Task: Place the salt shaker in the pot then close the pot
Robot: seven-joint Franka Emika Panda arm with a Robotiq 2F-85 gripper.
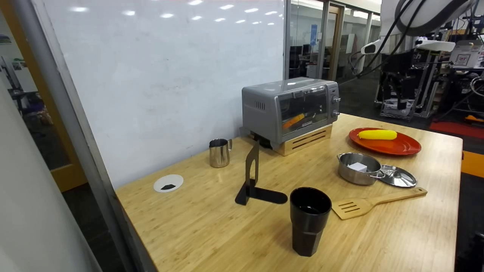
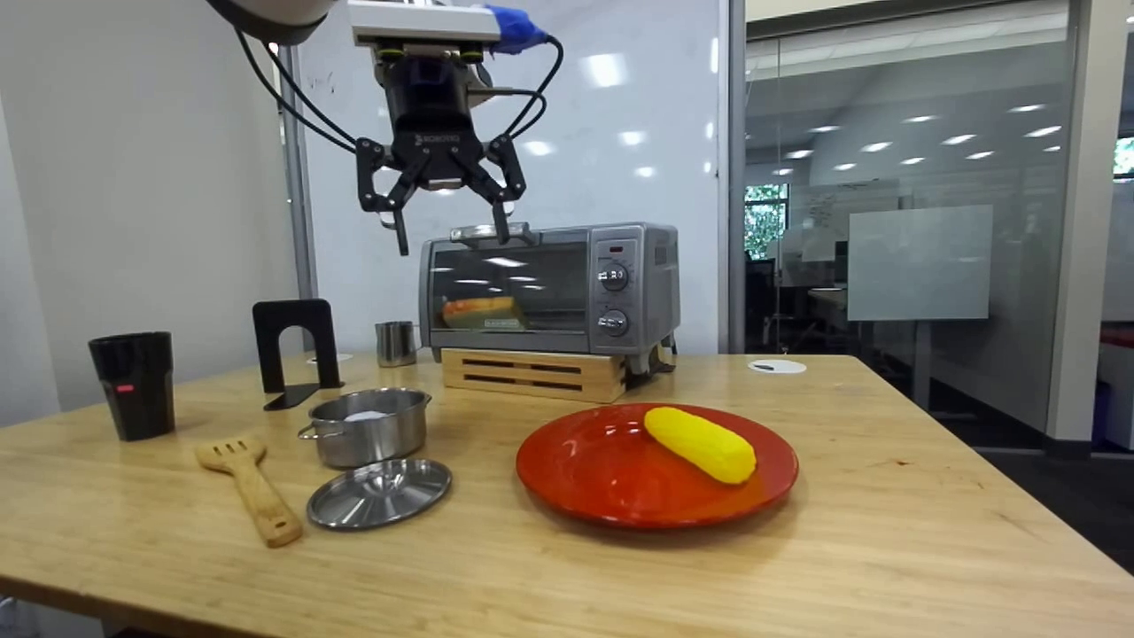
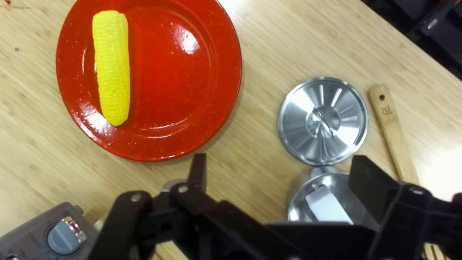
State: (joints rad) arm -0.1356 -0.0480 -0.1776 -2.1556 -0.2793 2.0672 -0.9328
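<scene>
Table (image 2: pixel 904 523) cropped | gripper (image 2: pixel 453 246) spread wide, hiding part of pot (image 3: pixel 341 186) in wrist view | salt shaker (image 3: pixel 327 204) inside, partly masked

Site: robot lab within office premises, by appearance.
Robot arm (image 1: pixel 431 17): 2 o'clock in an exterior view.
Stacked gear (image 1: pixel 463 56): same view, between 2 and 3 o'clock, crowded.
Whiteboard (image 1: pixel 166 75): 10 o'clock, mirroring ceiling lights (image 1: pixel 167 15).
Glass partition (image 1: pixel 297 30): 1 o'clock, apparent monitors (image 1: pixel 296 51) behind.
Toaster oven (image 1: pixel 291 109): kitchen appliance, toward 2 o'clock.
</scene>
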